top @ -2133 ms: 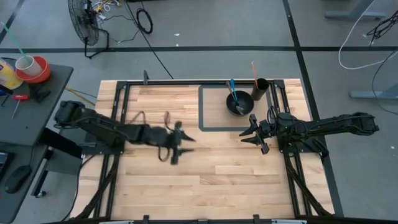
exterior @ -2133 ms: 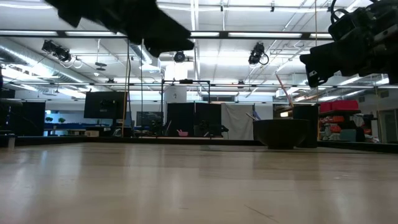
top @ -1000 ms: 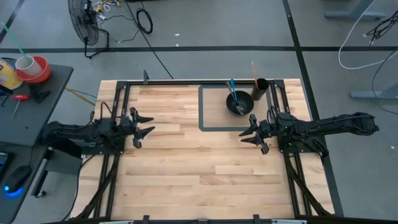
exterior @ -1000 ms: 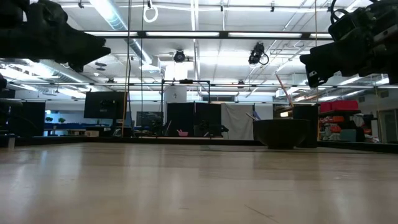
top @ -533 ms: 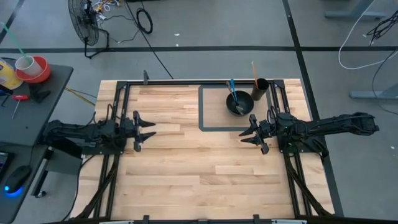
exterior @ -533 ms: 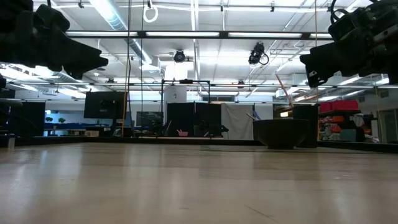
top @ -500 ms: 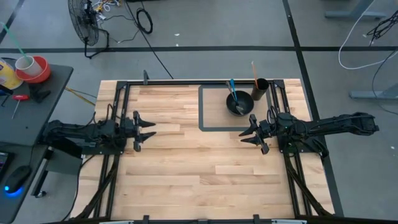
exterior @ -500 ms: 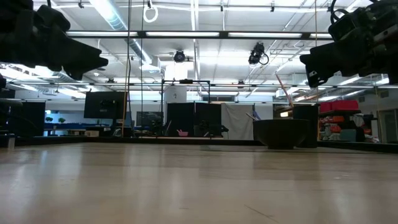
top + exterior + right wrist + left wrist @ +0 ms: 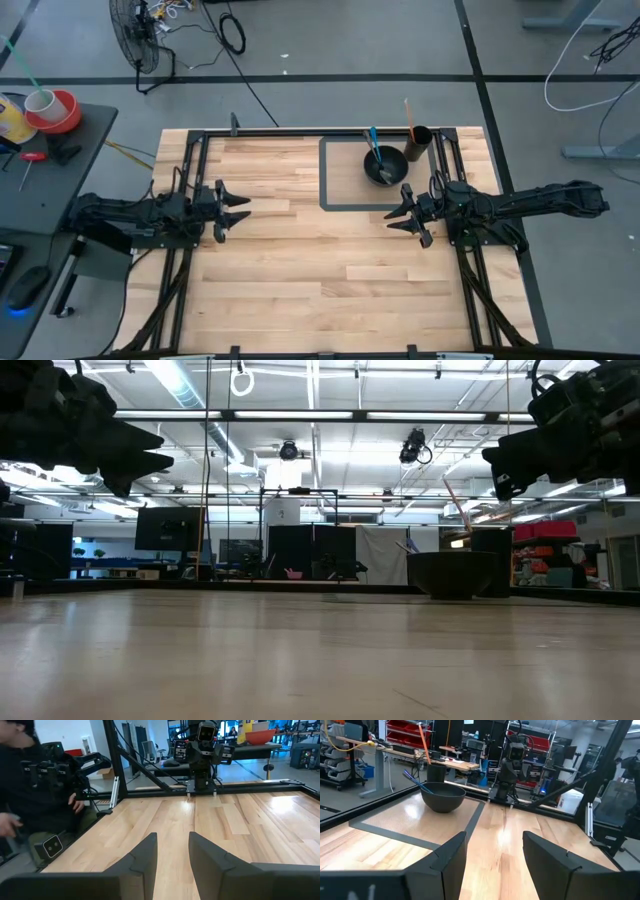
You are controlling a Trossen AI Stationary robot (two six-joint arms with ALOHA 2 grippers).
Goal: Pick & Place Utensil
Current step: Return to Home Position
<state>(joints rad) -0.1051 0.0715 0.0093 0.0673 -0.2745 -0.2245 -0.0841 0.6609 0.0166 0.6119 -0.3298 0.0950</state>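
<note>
A dark bowl (image 9: pixel 385 163) stands on a grey-bordered mat (image 9: pixel 340 190) at the table's far right, with a blue-handled utensil (image 9: pixel 373 143) and a metal one resting in it. A dark cup (image 9: pixel 418 141) behind the bowl holds a thin stick. In the left wrist view the bowl (image 9: pixel 443 796) shows far ahead. My left gripper (image 9: pixel 238 209) hovers open over the table's left side. My right gripper (image 9: pixel 400 211) hovers open near the mat's near right corner. Neither holds anything.
Black frame rails (image 9: pixel 195 180) run along the table's left, right and far edges. Bare wood (image 9: pixel 330 270) lies between the arms and toward the near edge. In the right wrist view a person in dark clothing (image 9: pixel 35 790) sits beyond the table's left side.
My left arm has drawn back from the table's middle to the left side and then settled there, its gripper open throughout. The right arm has kept still.
</note>
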